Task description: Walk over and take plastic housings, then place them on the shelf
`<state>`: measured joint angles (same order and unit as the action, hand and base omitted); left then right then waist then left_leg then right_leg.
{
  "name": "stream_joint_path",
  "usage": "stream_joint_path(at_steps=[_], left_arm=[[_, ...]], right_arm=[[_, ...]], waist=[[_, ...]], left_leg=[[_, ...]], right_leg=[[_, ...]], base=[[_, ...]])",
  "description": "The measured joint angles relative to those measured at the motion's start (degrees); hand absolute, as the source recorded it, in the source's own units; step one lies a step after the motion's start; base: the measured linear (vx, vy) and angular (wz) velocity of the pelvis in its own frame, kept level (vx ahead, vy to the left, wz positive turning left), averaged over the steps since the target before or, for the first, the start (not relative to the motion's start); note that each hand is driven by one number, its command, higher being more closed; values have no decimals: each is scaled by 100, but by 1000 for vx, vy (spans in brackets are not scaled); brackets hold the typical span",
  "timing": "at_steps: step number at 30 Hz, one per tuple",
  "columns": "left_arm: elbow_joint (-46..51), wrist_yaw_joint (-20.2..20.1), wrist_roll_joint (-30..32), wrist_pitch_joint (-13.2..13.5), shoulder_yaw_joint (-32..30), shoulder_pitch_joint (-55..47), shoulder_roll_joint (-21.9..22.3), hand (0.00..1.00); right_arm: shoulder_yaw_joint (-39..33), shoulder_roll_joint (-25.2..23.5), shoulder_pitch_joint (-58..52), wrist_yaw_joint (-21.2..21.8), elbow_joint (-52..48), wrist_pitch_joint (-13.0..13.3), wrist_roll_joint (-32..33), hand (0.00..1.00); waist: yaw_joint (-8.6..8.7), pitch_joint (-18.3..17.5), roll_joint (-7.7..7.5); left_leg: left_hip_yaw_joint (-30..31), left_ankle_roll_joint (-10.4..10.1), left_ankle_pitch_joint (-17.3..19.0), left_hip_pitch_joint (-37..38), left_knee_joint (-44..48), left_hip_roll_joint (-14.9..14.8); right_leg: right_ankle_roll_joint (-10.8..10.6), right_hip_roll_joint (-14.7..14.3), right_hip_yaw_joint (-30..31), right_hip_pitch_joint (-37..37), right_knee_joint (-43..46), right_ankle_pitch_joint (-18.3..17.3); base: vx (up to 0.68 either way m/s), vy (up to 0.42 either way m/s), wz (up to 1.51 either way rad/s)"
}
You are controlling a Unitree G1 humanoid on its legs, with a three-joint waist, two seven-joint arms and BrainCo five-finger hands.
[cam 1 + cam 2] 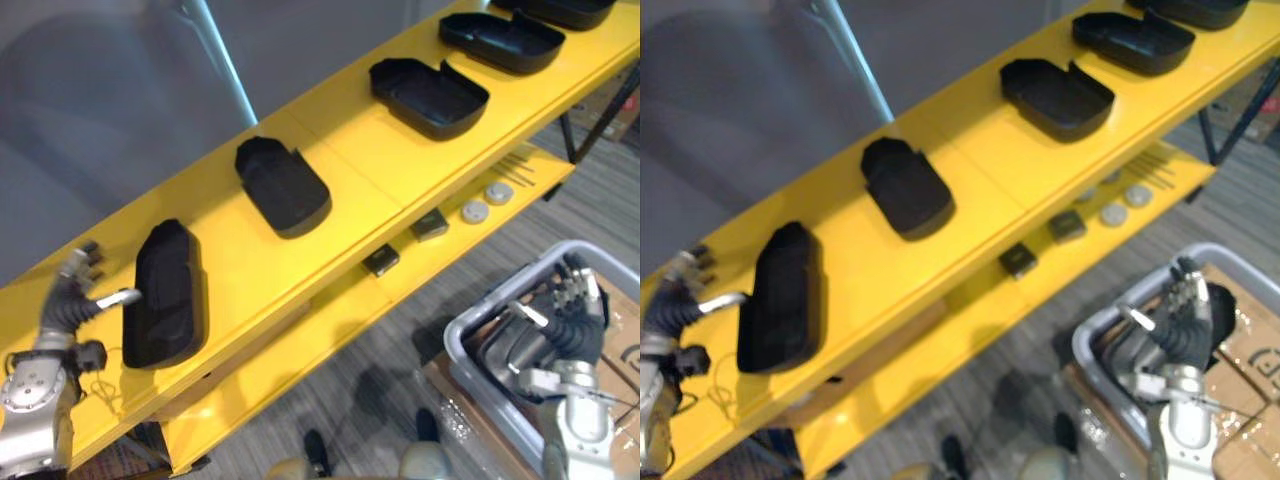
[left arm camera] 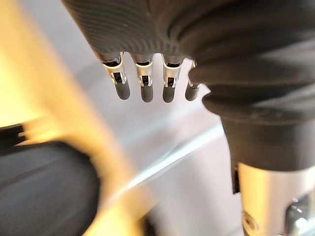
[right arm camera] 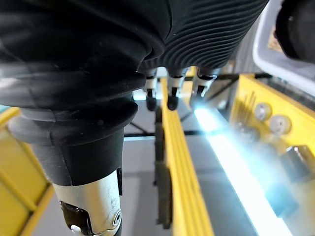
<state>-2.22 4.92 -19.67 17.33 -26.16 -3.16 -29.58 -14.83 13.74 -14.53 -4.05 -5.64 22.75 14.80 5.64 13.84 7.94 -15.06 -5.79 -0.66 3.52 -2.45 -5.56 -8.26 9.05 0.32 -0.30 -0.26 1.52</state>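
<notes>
Several black plastic housings lie in a row on the yellow top shelf (image 1: 400, 160). The nearest housing (image 1: 165, 295) rests hollow side up at the shelf's near left end. My left hand (image 1: 70, 305) is beside it, open, its thumb reaching to the housing's edge and its fingers straight. The same housing (image 2: 44, 191) shows dark past the left hand's fingers (image 2: 142, 83). Further along lie a second housing (image 1: 283, 185) and a third housing (image 1: 428, 95). My right hand (image 1: 570, 325) hangs open over a grey bin (image 1: 460, 340) with dark housings (image 1: 505, 345) inside. It holds nothing.
A lower yellow shelf (image 1: 330, 310) carries two small dark boxes (image 1: 381, 260), two grey discs (image 1: 475, 211) and some thin rods (image 1: 520, 165). A cardboard box (image 1: 625, 350) sits under the bin. Grey carpet lies between bin and shelf.
</notes>
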Motion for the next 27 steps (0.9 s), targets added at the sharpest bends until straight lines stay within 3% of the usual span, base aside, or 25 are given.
stream_joint_path(at_steps=[2, 4, 8, 13, 16, 19, 22, 27], left_arm=[[422, 562, 57, 557, -6, 112, 305, 0], [716, 886, 206, 873, -8, 96, 458, 0], [1370, 1466, 559, 1194, -12, 92, 654, 0], [2138, 2357, 990, 1498, -225, 7, 1208, 0], [2478, 3041, 1678, 1491, -399, -177, 1503, 0], [2479, 3709, 2309, 1278, -523, -272, 1734, 0], [2386, 4077, 2410, 1074, -535, -388, 1790, 0], [1750, 4351, 2681, 574, -528, -436, 1882, 0]], right_arm=[[48, -117, 34, -34, -59, 128, -29, 0], [61, -141, 94, -64, -100, 187, -110, 0], [274, -140, 217, -65, -545, 211, -271, 0], [822, -174, 434, 353, -1416, 210, -203, 0], [1402, -214, 602, 725, -1648, 158, -60, 0], [2074, -208, 913, 1102, -1629, -80, 20, 0], [2693, -134, 1332, 1429, -1554, -355, 17, 0], [3592, -36, 2195, 1389, -419, -919, 12, 0]], waist=[[2, -57, -119], [1, -90, -190], [3, -101, -209], [-24, -109, -250], [-112, -113, -332], [-248, -126, -422], [-433, -166, -520], [-715, -239, -714]], left_leg=[[-35, -1, -1, -53, 5, -3], [-98, 0, -2, -51, 4, 0], [-104, 1, -2, -29, 7, 4], [-35, 3, -1, 64, 22, 8], [82, 3, 1, 51, 88, 1], [294, -6, -8, 35, 97, 12], [482, -19, -17, -16, 94, 16], [853, -39, -73, -175, 85, 32]], right_leg=[[8, -5, 36, -85, 62, -9], [9, -8, 117, -148, 107, -10], [9, -9, 129, -152, 144, -10], [9, -7, 64, 0, 96, -11], [5, -1, -53, 100, 45, -7], [7, 15, -250, 253, -55, -2], [13, 20, -446, 352, -143, -4], [27, 17, -831, 452, -129, -2]], base=[[-3, 1, -6], [6, 6, -13], [-2, 3, -4], [-18, 0, 5], [-35, -8, 18], [-25, -8, 25], [-9, -13, 35], [28, -16, 38]])
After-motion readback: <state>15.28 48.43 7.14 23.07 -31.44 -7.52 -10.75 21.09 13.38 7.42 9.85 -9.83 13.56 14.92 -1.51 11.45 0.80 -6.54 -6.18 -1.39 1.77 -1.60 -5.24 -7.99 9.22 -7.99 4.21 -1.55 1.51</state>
